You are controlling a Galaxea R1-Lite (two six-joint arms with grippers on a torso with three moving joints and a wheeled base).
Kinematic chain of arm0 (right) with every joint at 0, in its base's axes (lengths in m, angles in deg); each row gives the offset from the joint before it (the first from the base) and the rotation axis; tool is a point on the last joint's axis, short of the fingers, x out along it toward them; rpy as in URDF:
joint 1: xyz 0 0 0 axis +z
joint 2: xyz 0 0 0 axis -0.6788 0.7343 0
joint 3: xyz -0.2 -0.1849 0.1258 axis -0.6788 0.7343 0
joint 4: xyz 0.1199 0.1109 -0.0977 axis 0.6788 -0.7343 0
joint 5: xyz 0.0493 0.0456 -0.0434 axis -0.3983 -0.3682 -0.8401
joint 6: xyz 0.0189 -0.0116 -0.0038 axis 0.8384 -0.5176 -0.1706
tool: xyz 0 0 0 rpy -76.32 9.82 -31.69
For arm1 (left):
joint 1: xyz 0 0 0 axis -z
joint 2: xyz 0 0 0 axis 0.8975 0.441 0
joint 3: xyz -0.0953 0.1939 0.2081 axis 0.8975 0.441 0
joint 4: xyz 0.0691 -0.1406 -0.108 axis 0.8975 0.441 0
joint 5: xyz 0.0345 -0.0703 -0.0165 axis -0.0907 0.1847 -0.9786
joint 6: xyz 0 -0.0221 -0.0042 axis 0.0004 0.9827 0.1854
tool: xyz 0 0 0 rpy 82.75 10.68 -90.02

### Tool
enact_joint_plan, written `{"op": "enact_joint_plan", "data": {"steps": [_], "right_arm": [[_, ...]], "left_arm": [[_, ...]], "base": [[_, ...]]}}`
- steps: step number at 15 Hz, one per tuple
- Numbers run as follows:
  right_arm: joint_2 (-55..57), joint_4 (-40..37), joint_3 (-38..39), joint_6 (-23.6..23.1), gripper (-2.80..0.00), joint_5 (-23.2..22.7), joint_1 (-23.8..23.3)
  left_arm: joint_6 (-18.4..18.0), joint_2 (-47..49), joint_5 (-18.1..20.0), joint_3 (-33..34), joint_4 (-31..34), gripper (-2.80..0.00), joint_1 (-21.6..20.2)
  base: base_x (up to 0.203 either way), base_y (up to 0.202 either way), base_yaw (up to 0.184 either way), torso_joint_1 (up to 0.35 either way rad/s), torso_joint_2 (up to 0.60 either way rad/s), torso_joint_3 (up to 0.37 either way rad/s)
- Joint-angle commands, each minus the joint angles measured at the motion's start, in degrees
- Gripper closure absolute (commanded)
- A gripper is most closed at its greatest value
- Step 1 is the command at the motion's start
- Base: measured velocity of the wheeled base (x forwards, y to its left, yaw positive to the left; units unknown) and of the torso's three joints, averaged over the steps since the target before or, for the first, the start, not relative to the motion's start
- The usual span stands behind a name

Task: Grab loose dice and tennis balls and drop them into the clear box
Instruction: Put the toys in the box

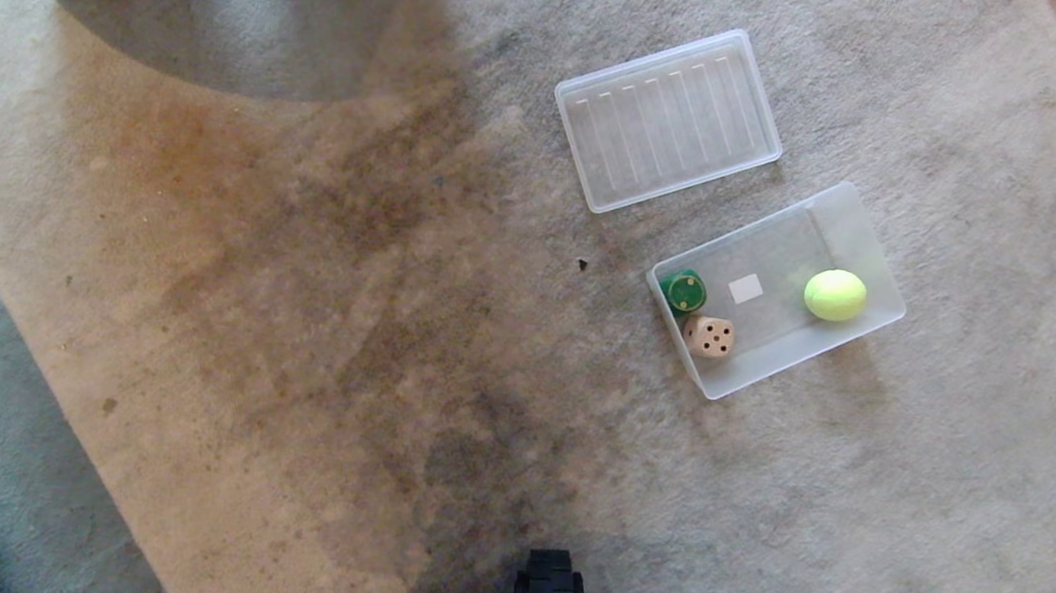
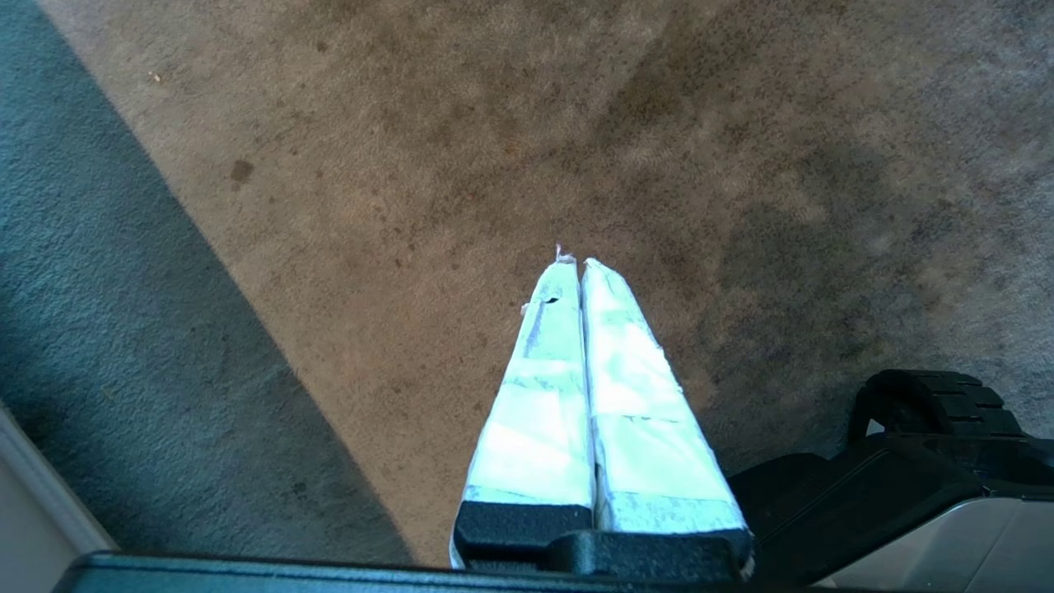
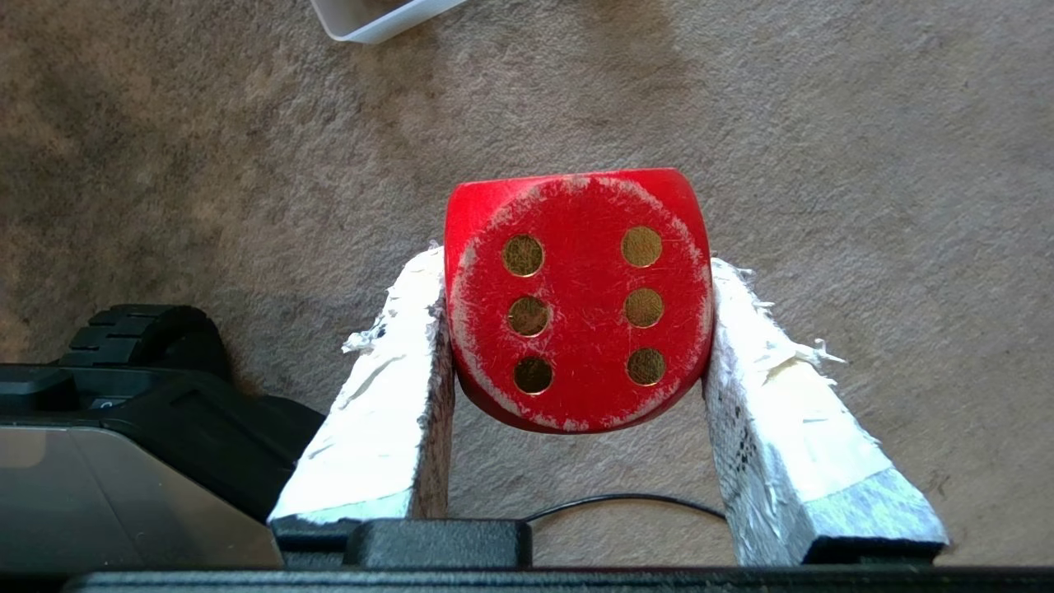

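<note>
Dice seen: three — one red, one green, one beige.
Red die (image 3: pixel 576 301): clamped between the taped fingers (image 3: pixel 387 395) of the right gripper (image 3: pixel 576 321), six-dot face toward the wrist camera, held above the carpet (image 1: pixel 306 320).
Green die (image 1: pixel 682 289): inside the clear box (image 1: pixel 865 253), at its end nearer the robot's left.
Beige die (image 1: pixel 708 335): also in the box, just beside the green one — whether they touch is hard to say.
Tennis balls seen: one (image 1: pixel 834 294), in the box at the opposite end, well apart from both dice.
Clear box: on the carpet, toward the robot's right.
Lid (image 1: pixel 668 119): one, ribbed, flat on the carpet near the box, not touching it.
Left gripper (image 2: pixel 576 262): fingers pressed together, holding nothing, over bare carpet.
</note>
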Motion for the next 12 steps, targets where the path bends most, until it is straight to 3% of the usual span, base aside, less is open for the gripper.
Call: {"op": "enact_joint_plan", "data": {"steps": [1, 10, 12], "right_arm": [[0.1, -0.1, 0.0, 0.0, 0.0, 0.0, 0.0], [0.2, -0.5, -0.2, 0.4, 0.0, 0.0, 0.0], [5.4, -3.5, -5.5, 3.2, 0.0, -0.1, 0.1]], "left_arm": [[0.0, 0.0, 0.0, 0.0, 0.0, 0.0, 0.0], [0.0, 0.0, 0.0, 0.0, 0.0, 0.0, 0.0], [0.0, 0.0, 0.0, 0.0, 0.0, 0.0, 0.0]], "base": [[0.0, 0.0, 0.0, 0.0, 0.0, 0.0], [0.0, 0.0, 0.0, 0.0, 0.0, 0.0], [0.0, 0.0, 0.0, 0.0, 0.0, 0.0]]}}
